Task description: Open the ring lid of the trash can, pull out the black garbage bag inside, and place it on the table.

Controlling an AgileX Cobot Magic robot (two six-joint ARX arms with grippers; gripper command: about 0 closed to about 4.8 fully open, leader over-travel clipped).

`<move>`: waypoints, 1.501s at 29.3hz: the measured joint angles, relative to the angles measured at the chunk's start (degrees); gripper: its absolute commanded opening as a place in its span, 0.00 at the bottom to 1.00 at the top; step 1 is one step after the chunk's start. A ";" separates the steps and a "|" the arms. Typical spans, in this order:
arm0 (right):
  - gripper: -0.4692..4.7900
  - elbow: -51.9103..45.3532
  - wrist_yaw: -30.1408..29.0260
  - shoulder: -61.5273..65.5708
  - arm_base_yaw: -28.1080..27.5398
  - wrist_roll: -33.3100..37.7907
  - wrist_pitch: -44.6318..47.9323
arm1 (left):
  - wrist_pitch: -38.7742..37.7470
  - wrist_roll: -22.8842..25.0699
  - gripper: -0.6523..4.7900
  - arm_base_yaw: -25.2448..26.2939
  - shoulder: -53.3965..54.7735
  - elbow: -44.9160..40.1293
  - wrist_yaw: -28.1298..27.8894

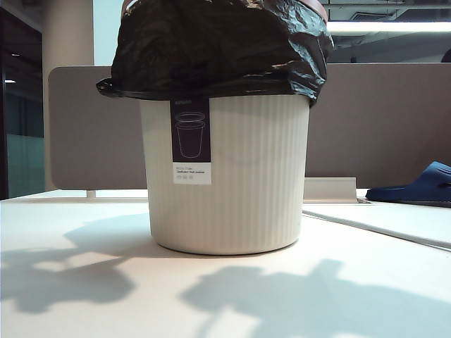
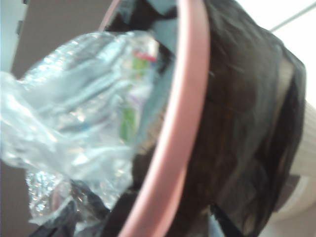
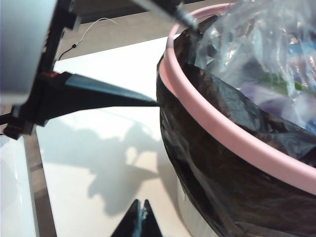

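Right gripper (image 3: pixel 139 217) jaws clenched beside trash can (image 1: pixel 229 176); left gripper (image 3: pixel 170 54) jaws released, straddling ring lid (image 3: pixel 232 133)

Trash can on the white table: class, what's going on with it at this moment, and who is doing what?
The left claw is open, with one finger outside and one inside the ring lid at the rim of the trash can, apparently set to grip it. The ring lid sits on the rim, pinning the black garbage bag, which has clear plastic film on top. The right claw is shut on nothing, beside the can above the table. Nothing is pulled out yet.
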 measured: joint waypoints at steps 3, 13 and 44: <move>0.08 0.00 0.02 0.00 -0.02 0.02 -0.02 | 1.36 0.81 0.75 0.22 0.00 0.02 -0.17; 0.08 0.00 0.02 -0.02 0.00 0.02 -1.18 | 2.23 1.46 0.75 3.43 0.07 0.00 -0.87; 0.08 0.00 0.02 -0.02 0.04 -3.78 0.17 | 13.75 7.67 0.74 3.37 0.07 0.02 -3.23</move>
